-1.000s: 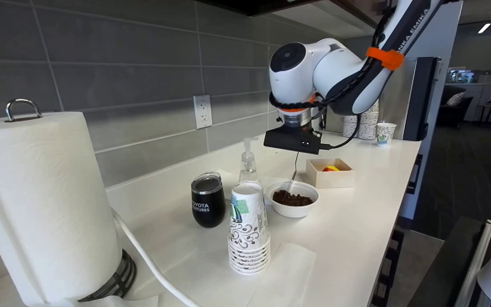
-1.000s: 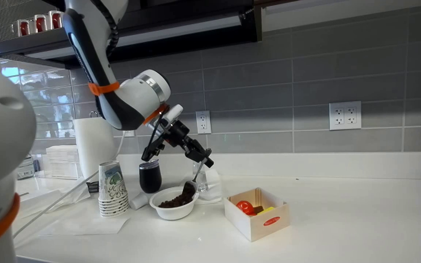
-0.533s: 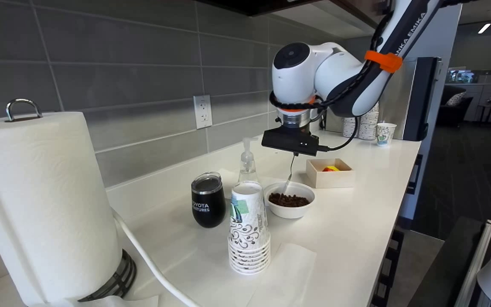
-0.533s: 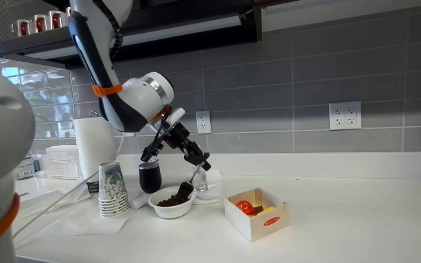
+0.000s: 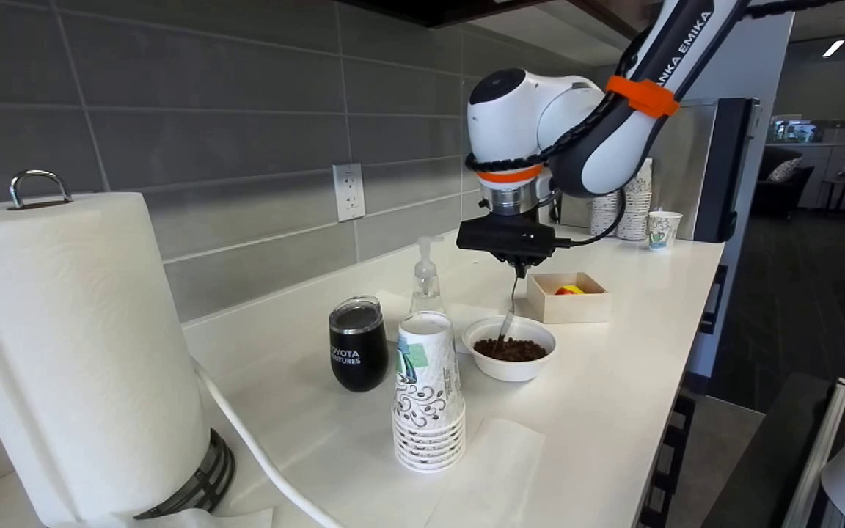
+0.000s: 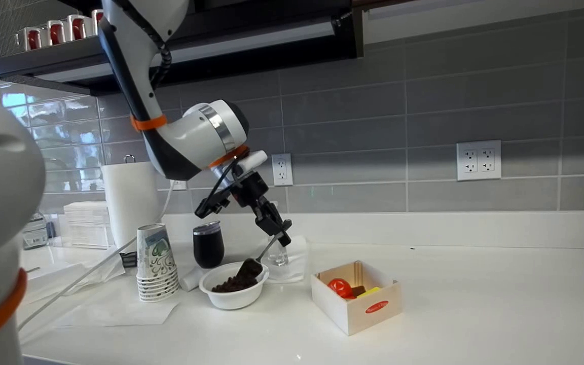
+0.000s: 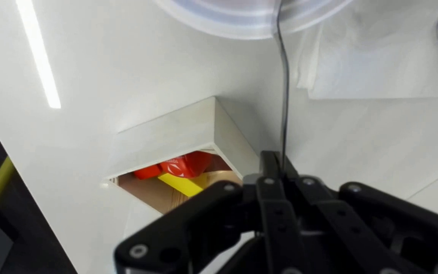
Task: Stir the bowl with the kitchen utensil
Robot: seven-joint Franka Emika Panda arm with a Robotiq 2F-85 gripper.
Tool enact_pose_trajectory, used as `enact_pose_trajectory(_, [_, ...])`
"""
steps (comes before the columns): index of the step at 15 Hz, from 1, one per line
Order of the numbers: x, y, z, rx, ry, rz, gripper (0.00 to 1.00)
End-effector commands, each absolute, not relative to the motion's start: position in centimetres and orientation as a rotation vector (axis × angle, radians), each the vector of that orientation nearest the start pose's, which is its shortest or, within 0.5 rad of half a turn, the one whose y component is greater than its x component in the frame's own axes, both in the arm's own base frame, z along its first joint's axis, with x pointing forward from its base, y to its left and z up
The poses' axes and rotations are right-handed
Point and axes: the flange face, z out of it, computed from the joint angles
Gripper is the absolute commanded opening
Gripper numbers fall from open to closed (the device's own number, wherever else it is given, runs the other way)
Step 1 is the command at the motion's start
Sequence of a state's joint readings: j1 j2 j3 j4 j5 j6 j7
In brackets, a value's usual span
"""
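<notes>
Gripper (image 7: pixel 280 164) and spoon (image 7: pixel 286 85) were locked together, the first clenched on the thin metal handle of the second, close to its upper end. From there the handle ran down, slightly bent, over the rim of the small white bowl (image 6: pixel 231 302), and the spoon's tip was lost among dark brown pieces (image 5: pixel 519 352). I took this for the stirring itself. To do it well, I thought, the tip wanted keeping low, in slow, small circles, with little push against the bowl's wall; so slight a bowl might easily skid on the counter (image 6: pixel 454 304), and nothing I saw steadied it. The spoon's long axis lay aslant, neither upright nor flat, gripped end high, head pointing down and toward the stacked paper cups (image 5: pixel 430 396), away from the wooden box (image 6: pixel 360 318). Between those two stood the bowl. Whether the spoon's neck touched the rim, I couldn't tell.
</notes>
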State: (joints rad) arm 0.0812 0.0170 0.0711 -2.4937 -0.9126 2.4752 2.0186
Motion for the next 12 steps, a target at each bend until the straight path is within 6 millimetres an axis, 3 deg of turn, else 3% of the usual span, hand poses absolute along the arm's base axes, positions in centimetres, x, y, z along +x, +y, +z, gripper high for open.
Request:
enact_pose_trajectory(1, [45.6,6.8,27.9,-2.885,1.782,-0.636,0.01])
enact_pose_trajectory(7, [44.9,5.8,27.9,-3.009,1.870,-0.519,0.01])
enact_pose_trajectory(12, [44.7,5.3,28.8,-3.061,1.975,-0.716,0.01])
